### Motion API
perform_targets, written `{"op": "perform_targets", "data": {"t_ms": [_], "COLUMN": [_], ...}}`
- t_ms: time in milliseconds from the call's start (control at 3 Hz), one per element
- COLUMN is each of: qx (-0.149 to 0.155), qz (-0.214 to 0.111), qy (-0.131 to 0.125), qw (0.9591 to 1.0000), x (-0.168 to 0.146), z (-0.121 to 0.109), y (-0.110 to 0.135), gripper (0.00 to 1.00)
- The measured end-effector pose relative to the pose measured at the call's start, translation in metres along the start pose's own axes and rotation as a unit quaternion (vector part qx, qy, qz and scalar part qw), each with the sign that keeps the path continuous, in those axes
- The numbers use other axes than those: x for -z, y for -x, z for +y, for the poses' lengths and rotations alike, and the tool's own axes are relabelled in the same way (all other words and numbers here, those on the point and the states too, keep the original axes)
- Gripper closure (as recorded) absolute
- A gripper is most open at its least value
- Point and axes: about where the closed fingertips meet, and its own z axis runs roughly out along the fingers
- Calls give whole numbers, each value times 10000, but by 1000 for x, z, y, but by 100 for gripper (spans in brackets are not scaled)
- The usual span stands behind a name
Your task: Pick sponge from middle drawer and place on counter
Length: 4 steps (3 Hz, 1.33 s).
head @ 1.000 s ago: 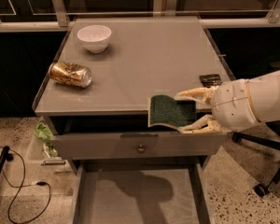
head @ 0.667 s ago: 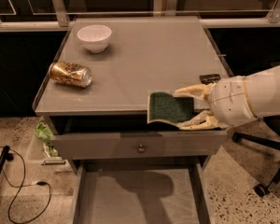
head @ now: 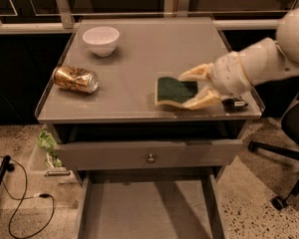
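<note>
Sponge (head: pixel 175 90): at the front right of the counter (head: pixel 154 49), dark green face up, pale yellow layer showing along its left and near edges. Whether it rests on the surface or sits just above it cannot be told. Gripper (head: pixel 185 90): over the same corner, its two fingers (head: pixel 195 72) pinching the sponge by its far and near edges. Middle drawer (head: pixel 139 208): pulled open below. White bowl (head: pixel 100 39) and dented gold can (head: pixel 75 79): on the counter's left side, well apart from the sponge.

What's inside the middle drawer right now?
Only bare grey floor shows in the middle drawer; its rear is hidden beneath the knobbed drawer above. The gripper holds the sponge over the front right of the counter.
</note>
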Motion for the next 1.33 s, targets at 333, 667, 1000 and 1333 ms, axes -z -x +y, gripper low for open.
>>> {"op": "perform_targets", "data": {"t_ms": [333,667,1000,1333], "qx": [-27,-202,-615,-972], "qz": [-190,-207,179,465], "qy": [223,342,66,-22], "qw": [9996,9990,9979,9942], "x": [-19,-34,-29,-45], "z": [-45,-70,-80,-77], "y": [0,-1,-6,-14], "gripper": [100,100,100,100]}}
